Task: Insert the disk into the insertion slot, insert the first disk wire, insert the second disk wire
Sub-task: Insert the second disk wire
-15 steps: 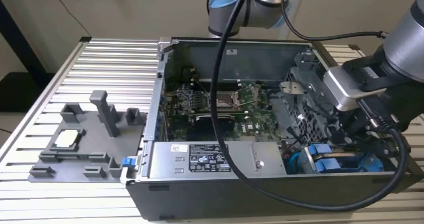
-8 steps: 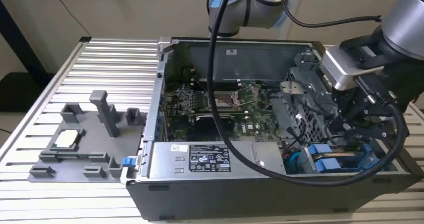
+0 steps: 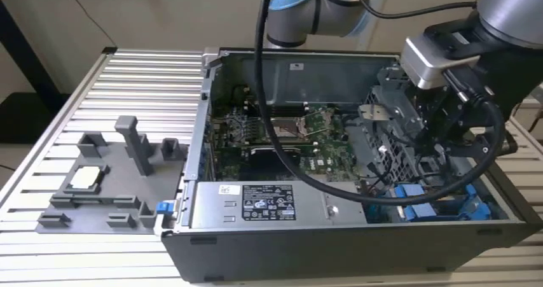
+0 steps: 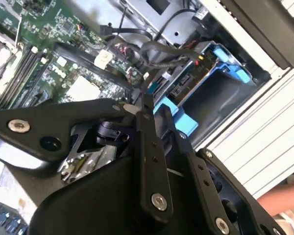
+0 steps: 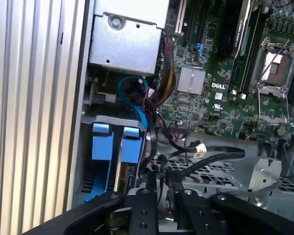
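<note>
Black gripper fingers sit near-closed, thin gap between tips; can't tell whether a wire end is pinched there; tips sit over the perforated drive cage, loose black cables just beyond; disk in its blue carrier already sits in the insertion slot, just beside the fingers on the chassis-wall side, long axis running away from the tips; motherboard next; power-supply box farthest.
</note>
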Tool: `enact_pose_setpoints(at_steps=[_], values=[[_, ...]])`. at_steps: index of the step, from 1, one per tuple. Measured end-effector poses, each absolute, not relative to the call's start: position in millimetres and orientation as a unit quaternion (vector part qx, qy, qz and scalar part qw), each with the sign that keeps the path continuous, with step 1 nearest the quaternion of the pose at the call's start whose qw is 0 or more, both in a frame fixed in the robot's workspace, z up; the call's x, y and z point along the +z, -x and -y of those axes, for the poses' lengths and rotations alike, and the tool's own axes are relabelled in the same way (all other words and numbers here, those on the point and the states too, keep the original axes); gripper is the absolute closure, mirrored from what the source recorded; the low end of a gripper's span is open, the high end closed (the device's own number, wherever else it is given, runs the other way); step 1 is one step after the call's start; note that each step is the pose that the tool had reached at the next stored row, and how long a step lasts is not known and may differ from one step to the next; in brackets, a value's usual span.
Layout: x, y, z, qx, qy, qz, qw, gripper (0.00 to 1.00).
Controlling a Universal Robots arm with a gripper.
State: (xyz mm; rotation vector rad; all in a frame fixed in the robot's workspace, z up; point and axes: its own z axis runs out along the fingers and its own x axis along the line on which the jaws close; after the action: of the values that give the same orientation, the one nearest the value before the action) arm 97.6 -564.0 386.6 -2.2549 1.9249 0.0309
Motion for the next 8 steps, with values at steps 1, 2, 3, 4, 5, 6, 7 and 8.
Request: enact_pose_setpoints(at_steps=[1,2,3,4,5,6,7,8], values=[[386.2,-95.7,561.7,0.01,0.758,-0.647,0.088,0.75],[385.7,-94.0,559.5,0.01,0.757,-0.647,0.088,0.75],[384.7,-92.3,557.4,0.01,0.757,-0.647,0.088,0.75],[383.0,-91.2,555.7,0.01,0.757,-0.647,0.088,0.75],[381.0,-90.7,555.2,0.01,0.757,-0.647,0.088,0.75],[379.2,-90.6,555.1,0.01,0.757,-0.648,0.087,0.75],[377.4,-90.5,554.9,0.009,0.757,-0.648,0.087,0.75],[375.7,-90.5,554.9,0.009,0.756,-0.648,0.087,0.75]])
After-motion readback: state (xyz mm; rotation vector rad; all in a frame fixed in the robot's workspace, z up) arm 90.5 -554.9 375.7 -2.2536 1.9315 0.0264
